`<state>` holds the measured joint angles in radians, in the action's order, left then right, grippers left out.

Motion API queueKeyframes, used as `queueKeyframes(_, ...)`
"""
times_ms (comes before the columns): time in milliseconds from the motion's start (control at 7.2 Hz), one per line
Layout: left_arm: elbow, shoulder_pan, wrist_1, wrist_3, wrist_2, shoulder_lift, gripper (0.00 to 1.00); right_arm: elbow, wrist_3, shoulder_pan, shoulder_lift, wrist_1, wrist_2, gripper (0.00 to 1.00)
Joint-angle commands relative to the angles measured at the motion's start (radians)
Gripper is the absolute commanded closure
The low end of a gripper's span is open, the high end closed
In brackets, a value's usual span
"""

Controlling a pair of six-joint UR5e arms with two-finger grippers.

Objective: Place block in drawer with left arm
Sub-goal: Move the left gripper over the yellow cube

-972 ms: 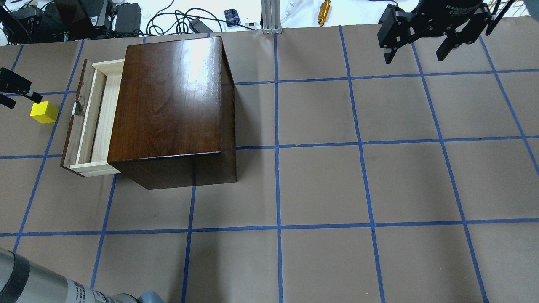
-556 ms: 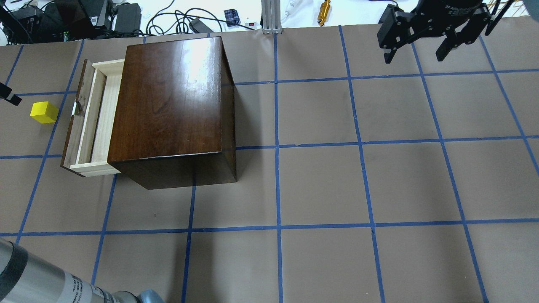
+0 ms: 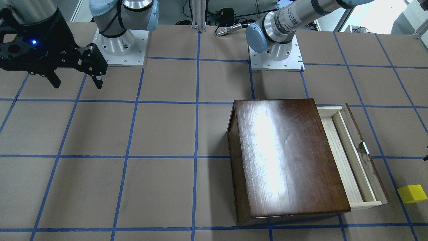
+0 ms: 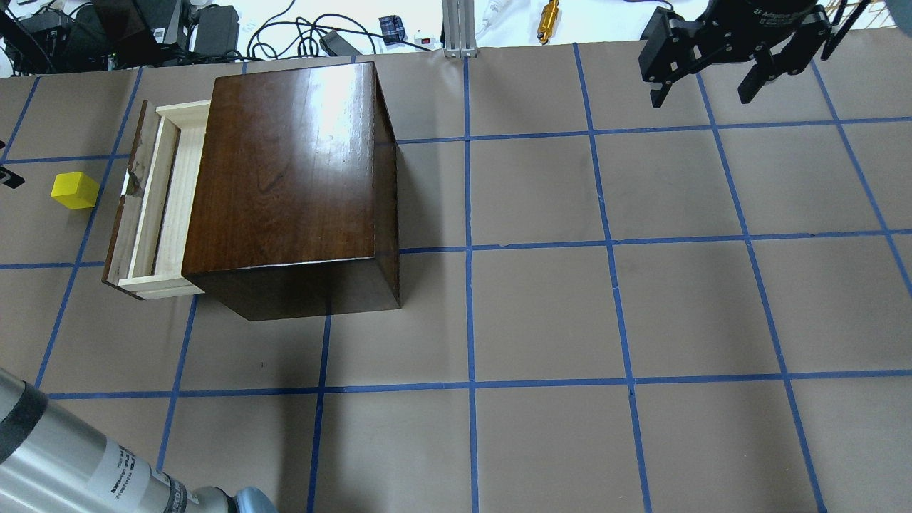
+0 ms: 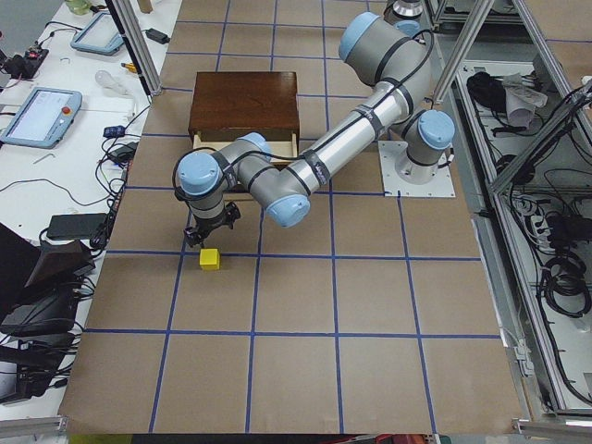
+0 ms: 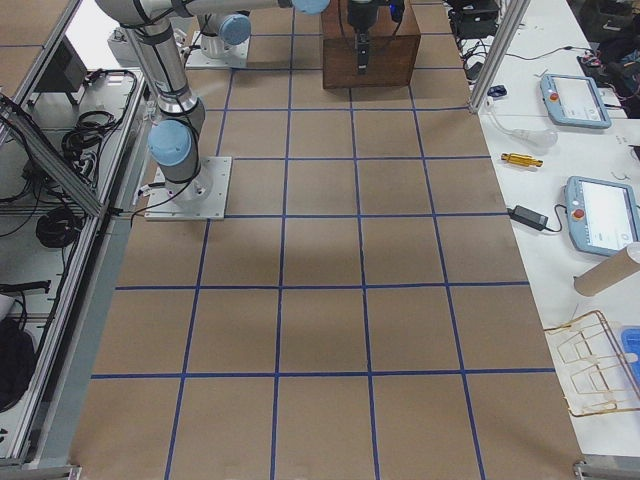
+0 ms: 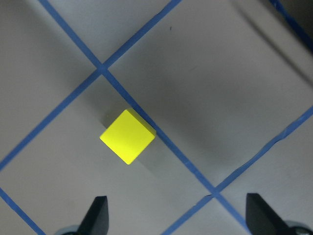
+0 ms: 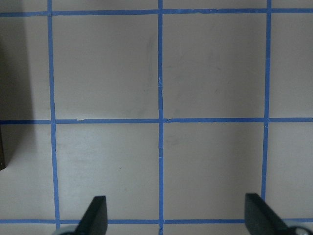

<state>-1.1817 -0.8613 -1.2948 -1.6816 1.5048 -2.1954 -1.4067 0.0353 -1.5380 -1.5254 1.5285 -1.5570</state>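
The yellow block [image 4: 74, 190] sits on the table left of the drawer [image 4: 167, 206], which is pulled partly out of the dark-brown box [image 4: 292, 171]. The drawer shows bare pale wood inside. In the left wrist view the block [image 7: 128, 136] lies just beside a blue tape line, ahead of my left gripper [image 7: 178, 215], which is open, empty and above the table. In the exterior left view the left gripper [image 5: 205, 231] hovers just beside the block [image 5: 210, 259]. My right gripper [image 4: 702, 96] is open and empty at the far right.
The table is brown paper with a blue tape grid. Cables and power bricks [image 4: 214, 28] lie beyond the far edge. The left arm's silver tube [image 4: 64, 463] crosses the near left corner. The drawer's metal pull [image 3: 363, 147] faces the block's side.
My left gripper has slid left, almost out of the overhead view. The arm's tube at the bottom left has shifted. Block, drawer and right arm have not moved.
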Motion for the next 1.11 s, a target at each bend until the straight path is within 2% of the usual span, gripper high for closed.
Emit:
queueKeyframes(0,0.049,0.005,0.006,-0.239,-0.006,-0.081,0.03,0.0,0.0,-0.001,0.001,-0.001,0.0,0.0)
queueKeyframes(417,0.059,0.005,0.098,-0.43,-0.009,-0.151,0.04,0.0,0.0,-0.001,-0.001,-0.001,0.002,0.0)
queueKeyframes(972,0.056,-0.012,0.1,-0.489,-0.009,-0.181,0.05,0.0,0.0,-0.001,-0.001,-0.001,0.002,0.0)
